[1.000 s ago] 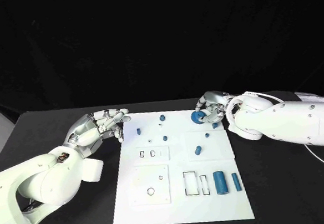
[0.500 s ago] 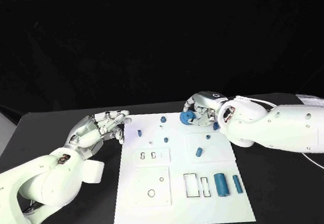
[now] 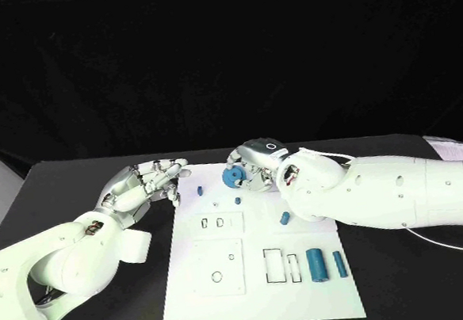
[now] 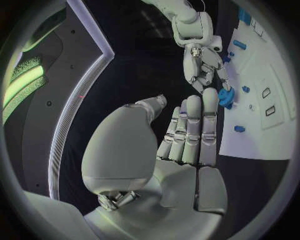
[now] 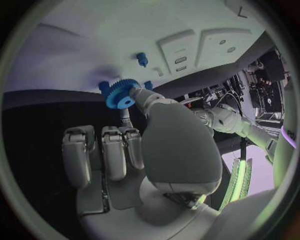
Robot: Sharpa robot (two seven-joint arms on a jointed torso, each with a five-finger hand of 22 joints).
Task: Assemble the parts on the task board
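The right hand (image 3: pixel 258 169) pinches the blue gear (image 3: pixel 233 177) over the task board (image 3: pixel 262 300); likely lower it level onto a peg; the left hand (image 3: pixel 145 186) hovers empty, fingers apart.

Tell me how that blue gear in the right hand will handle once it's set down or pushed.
The blue gear looks like rigid plastic, so probably stiff and light. Its round toothed rim suggests it could roll if dropped on edge; flat, it should sit steady. The right hand pinches it at its fingertips, so the teeth likely aid grip.
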